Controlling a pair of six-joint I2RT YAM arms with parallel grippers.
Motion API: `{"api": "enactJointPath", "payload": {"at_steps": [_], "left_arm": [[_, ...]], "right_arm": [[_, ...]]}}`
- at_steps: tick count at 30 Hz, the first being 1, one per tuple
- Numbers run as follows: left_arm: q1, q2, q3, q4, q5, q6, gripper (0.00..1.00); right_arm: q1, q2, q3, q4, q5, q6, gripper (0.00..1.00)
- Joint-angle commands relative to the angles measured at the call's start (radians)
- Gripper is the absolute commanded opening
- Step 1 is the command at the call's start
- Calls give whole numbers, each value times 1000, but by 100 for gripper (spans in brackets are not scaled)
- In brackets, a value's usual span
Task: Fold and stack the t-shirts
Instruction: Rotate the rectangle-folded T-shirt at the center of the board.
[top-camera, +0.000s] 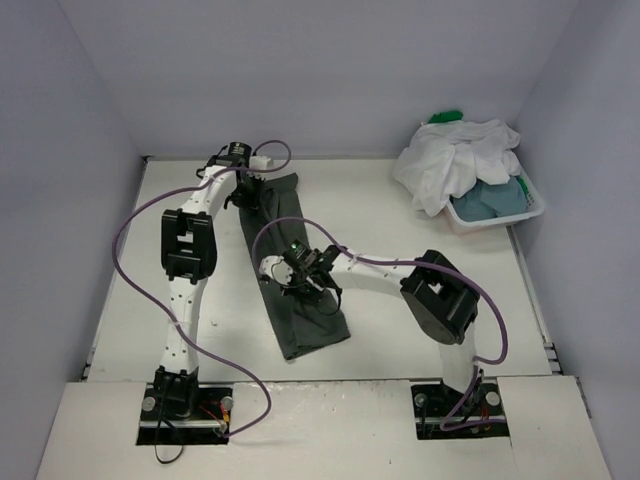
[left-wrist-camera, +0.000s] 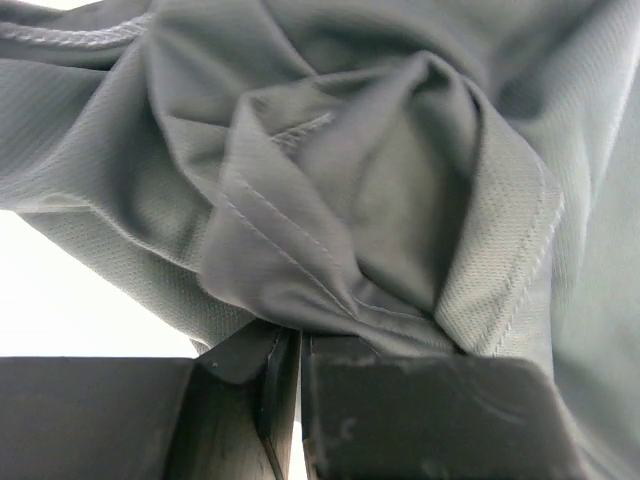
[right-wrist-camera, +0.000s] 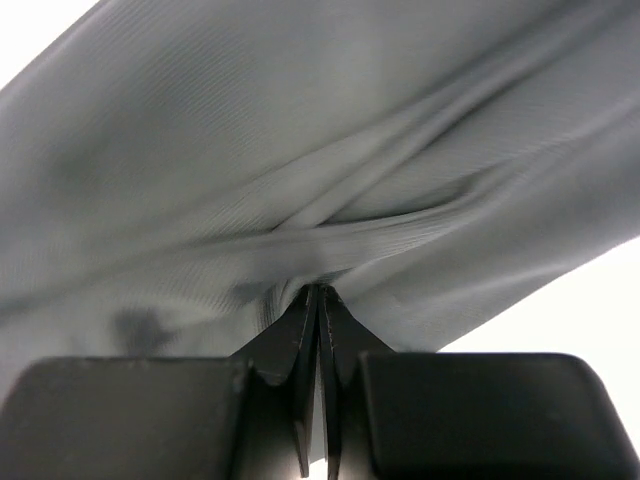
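The dark grey t-shirt (top-camera: 310, 325) lies on the table as a long narrow strip running from the far middle toward the near side. My left gripper (top-camera: 250, 195) is at its far end, shut on a bunched fold of the dark grey t-shirt (left-wrist-camera: 330, 200), with the jaws pressed together under the cloth (left-wrist-camera: 300, 338). My right gripper (top-camera: 297, 272) is over the strip's middle, shut on a pinched ridge of the same shirt (right-wrist-camera: 300, 200), where the fabric gathers at the fingertips (right-wrist-camera: 318, 292). A white t-shirt (top-camera: 450, 160), a green one (top-camera: 447, 117) and a blue-grey one (top-camera: 495, 197) are heaped at the back right.
A white plastic basket (top-camera: 500, 218) holds the heaped shirts at the back right corner, with the white shirt spilling over its left rim. Walls close in the table on the left, back and right. Purple cables loop beside both arms.
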Motion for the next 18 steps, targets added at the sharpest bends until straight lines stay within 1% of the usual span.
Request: {"api": "enactJointPath", "payload": {"at_steps": [1,4,7,8,9,10,11,13,18], "left_arm": [[-27,75,120,-16,15,28,0],[-60,126,203,-57,24,35,0],[-82,118,205,-37,24,29,0],[-83,105,204,-36,32,15,0],[-85,94,205,-40,40,12,0],[-85,85,205,-42,47,14,0],[-84,56,196,-42,47,14,0],[-77,23,182,-42,49,17,0],[-56,-110,129,-57,37,20,0]], "right_arm": [[27,42,22,-108,-42,37,0],[24,111,88,-106,22,57,1],[14,180,155,-109,111,91,3],[7,198,168,-109,131,99,7],[3,200,180,-112,143,106,8],[-2,198,194,-118,144,114,10],[-15,189,198,-120,166,117,15],[-34,156,198,-121,174,120,22],[-100,59,169,-128,162,119,28]]}}
